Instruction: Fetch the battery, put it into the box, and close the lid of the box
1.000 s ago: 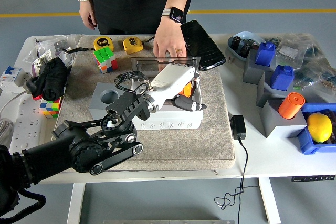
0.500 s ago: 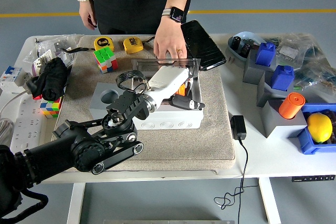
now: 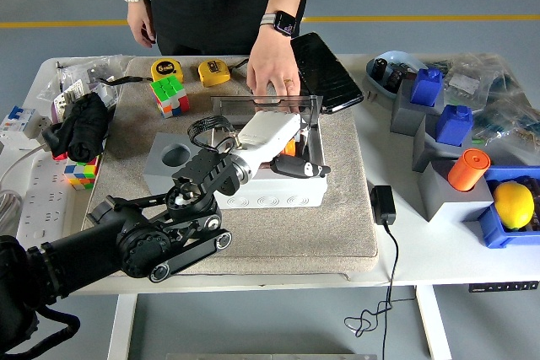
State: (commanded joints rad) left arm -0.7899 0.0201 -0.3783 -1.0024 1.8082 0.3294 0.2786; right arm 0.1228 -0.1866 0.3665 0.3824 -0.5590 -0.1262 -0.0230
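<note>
My left hand (image 3: 297,166), white with black fingertips, reaches from the lower left over the open white box (image 3: 272,194) on the grey mat. Its fingers curl around an orange battery (image 3: 289,147), of which only a sliver shows beneath the palm, low inside the box opening. The box's clear lid (image 3: 266,104) stands open at the back. A person at the far side rests a hand (image 3: 272,69) on the lid's top edge. My right arm is out of view.
A grey block with a round hole (image 3: 173,160) sits left of the box. A Rubik's cube (image 3: 168,94) and two yellow tape measures (image 3: 190,71) lie behind it. A black tablet (image 3: 325,72) lies at the back right, a black power adapter (image 3: 382,205) to the right, and blue bins (image 3: 511,227) at the far right.
My left hand has moved down and slightly left, lowering the battery deeper into the box. Less of the orange shows now. The person's hand stays on the lid.
</note>
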